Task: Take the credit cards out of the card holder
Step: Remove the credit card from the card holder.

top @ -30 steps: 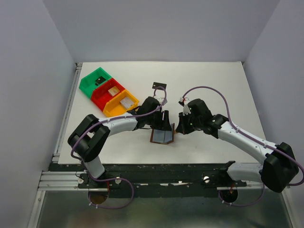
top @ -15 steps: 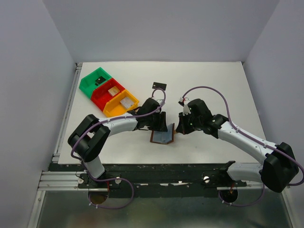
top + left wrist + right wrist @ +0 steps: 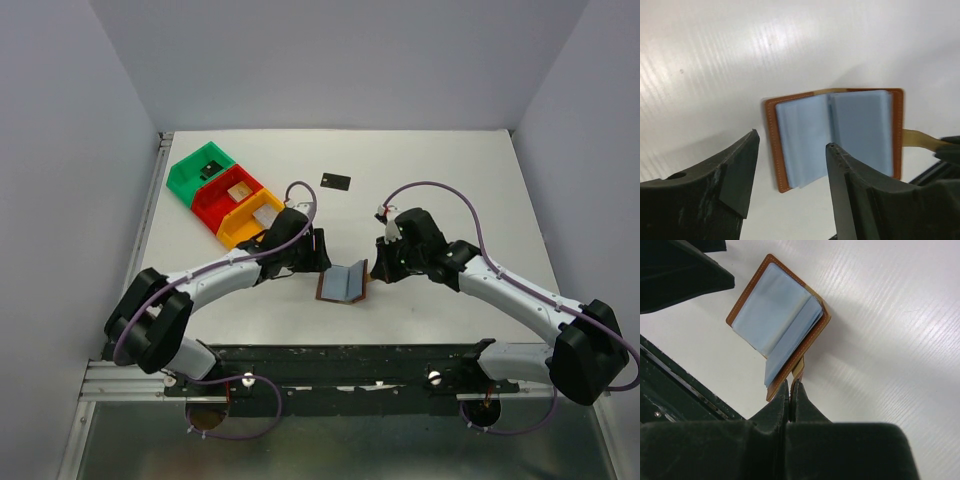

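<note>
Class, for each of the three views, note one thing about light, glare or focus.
Top view: even, soft light, faint shadows under the arms. Left wrist view: glare streaks on the table, wallet sharp, left fingers dark. Right wrist view: right fingers black, blurred; wallet casts a soft shadow.

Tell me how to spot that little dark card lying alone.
On the white table, find the green, red and yellow bins at the far left. Right of them lies the black card, flat and alone; the open brown wallet lies nearer the front edge.
</note>
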Tool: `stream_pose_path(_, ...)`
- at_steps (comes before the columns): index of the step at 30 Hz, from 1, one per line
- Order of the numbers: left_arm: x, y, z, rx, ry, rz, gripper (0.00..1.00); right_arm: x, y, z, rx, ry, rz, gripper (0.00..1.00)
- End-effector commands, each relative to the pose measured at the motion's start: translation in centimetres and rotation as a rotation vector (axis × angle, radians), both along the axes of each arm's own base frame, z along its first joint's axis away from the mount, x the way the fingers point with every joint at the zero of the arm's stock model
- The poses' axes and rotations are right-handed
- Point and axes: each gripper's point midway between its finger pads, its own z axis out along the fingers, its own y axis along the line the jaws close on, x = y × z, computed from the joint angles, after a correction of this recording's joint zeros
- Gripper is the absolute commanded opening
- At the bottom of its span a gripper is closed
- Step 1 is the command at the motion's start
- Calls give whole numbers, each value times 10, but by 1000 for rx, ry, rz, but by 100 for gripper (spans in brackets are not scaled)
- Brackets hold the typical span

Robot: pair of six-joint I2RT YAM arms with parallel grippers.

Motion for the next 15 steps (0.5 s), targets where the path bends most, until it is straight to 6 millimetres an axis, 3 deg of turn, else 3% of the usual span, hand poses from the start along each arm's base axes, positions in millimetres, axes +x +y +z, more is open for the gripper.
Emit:
stream_pose_path(1,7,-30,52,-193,-129,-88,68,-3,4,8,16,-2,38,0)
stream_pose_path(4,-2,-57,61,-226,-121,-201,68,-3,5,10,18,-1,42,0)
stream_pose_path(7,-11,-73,54,-210,-102,-270,68,-2,4,11,15,-2,42,0)
stream_pose_path(15,-20,-84,29,-136,-31,-332,68,-2,3,13,12,-11,36,0)
